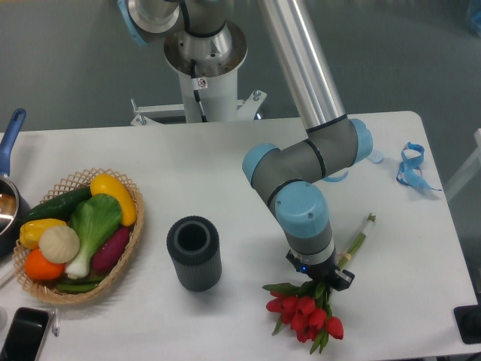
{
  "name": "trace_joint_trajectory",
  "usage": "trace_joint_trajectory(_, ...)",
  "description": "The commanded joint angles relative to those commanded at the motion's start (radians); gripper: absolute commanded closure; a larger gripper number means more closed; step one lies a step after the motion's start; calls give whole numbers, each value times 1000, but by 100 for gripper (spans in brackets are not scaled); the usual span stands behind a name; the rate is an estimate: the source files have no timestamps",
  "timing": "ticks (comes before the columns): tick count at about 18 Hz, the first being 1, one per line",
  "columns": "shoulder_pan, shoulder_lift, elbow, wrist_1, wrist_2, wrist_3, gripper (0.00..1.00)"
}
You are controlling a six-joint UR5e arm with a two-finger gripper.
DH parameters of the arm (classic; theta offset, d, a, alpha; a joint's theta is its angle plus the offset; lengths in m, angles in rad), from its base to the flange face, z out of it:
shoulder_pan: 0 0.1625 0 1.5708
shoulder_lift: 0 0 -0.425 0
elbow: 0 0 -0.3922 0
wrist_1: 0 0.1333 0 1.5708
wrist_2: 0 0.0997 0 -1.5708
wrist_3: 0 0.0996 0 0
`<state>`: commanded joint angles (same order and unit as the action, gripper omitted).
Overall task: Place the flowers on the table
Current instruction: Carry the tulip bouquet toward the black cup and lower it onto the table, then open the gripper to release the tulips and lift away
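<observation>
The flowers, red tulips with green leaves, lie low near the front edge of the white table, and their long green stems slant up to the right. My gripper points down onto the bunch where stems meet blooms. Its fingers are mostly hidden by the wrist, and I cannot make out whether they still clasp the stems. The blooms look as if they rest on or just above the tabletop.
A dark ribbed cylinder vase stands upright left of the flowers. A wicker basket of vegetables sits at the left, with a pan at the left edge and a phone at the front left corner. A blue ribbon lies at the far right.
</observation>
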<state>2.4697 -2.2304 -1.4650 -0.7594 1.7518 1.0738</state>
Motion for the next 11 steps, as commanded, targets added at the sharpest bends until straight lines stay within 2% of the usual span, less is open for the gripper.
trace_joint_trajectory(1, 0, 6, 2, 0, 0, 0, 2)
trace_joint_trajectory(2, 0, 15, 2, 2, -3, 2, 0)
trace_joint_trajectory(6, 12, 83, 9, 2, -6, 0, 0)
trace_joint_trajectory(9, 60, 155, 14, -5, -15, 11, 0)
trace_joint_trajectory(11, 87, 192, 15, -24, -69, 23, 0)
